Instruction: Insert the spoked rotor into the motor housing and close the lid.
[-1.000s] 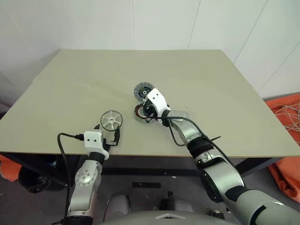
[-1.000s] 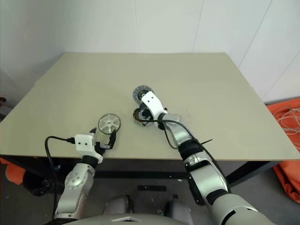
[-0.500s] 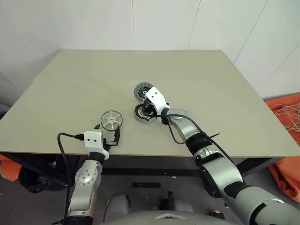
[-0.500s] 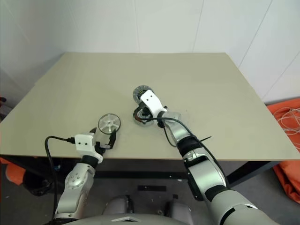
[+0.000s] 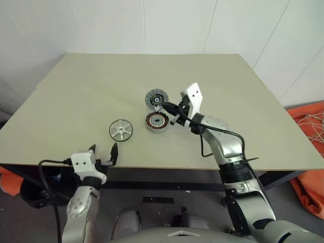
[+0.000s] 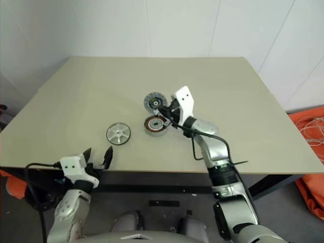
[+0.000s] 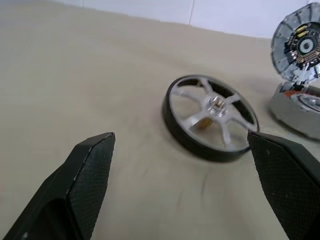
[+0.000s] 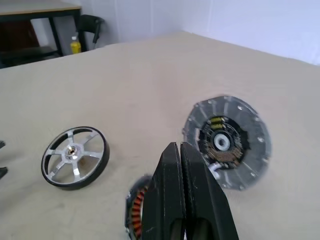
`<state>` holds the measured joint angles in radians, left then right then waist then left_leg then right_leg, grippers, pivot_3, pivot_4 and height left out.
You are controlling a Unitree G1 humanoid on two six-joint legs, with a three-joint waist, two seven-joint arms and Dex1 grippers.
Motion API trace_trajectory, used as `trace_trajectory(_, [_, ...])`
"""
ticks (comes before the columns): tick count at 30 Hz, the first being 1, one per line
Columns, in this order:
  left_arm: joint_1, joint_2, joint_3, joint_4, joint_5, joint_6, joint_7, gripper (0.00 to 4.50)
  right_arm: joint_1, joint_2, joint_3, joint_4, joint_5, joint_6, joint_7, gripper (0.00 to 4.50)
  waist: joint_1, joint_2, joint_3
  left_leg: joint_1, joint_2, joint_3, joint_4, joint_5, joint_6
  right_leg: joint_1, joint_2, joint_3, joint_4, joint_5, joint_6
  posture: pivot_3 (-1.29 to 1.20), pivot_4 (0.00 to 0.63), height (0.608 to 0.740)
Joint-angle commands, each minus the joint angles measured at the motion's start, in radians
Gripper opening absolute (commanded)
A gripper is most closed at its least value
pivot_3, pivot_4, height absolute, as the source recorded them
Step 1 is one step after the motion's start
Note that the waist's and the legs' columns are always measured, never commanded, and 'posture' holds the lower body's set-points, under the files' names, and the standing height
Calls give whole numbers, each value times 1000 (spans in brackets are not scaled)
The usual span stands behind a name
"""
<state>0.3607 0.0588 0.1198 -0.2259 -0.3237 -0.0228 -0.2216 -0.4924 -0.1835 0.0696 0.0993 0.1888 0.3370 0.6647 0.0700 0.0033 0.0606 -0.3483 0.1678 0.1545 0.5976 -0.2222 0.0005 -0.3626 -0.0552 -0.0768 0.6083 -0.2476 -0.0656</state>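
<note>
At the lower left of the left eye view, the left gripper (image 5: 103,150) hangs at the table's (image 5: 76,96) near edge, fingers spread wide, grasping nothing. Just beyond it, left of centre, the rotor (image 5: 120,129) lies flat on the table. At the centre sits the housing (image 5: 157,121), copper windings showing, with the lid (image 5: 155,98) standing open behind it. The right gripper (image 5: 167,107) hovers just right of the lid, fingers clenched together, empty.
</note>
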Motion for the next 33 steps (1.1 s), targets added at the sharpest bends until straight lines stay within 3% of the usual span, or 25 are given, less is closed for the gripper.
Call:
trace_trajectory(1, [21,-2,6,-88,-107,46,-44,4500,8,-21,-29,-66,30,30,-22,42,0,0,0,0,0,0,0,0,0,0,0,0,0,0,0,0,0,740])
trace_trajectory(6, [-16,-32,64,-140,-287,144,-9,4500,26,-36,-24,-70,27,45,-38,42,-1,0,0,1,0,0,0,1,-1,0,0,0,1,-3,6,0,0,740])
trace_trajectory(15, [-187,-24,205,-131,-491,296,155,4500,51,-39,-4,-93,19,51,-60,42,-1,0,0,-1,0,0,0,1,-2,0,1,0,0,0,0,0,0,740])
trace_trajectory(33, [-292,84,212,-107,-554,589,230,4500,53,-36,-2,-97,17,48,-99,42,0,0,0,-1,0,0,0,3,-5,0,1,0,0,0,0,0,0,740])
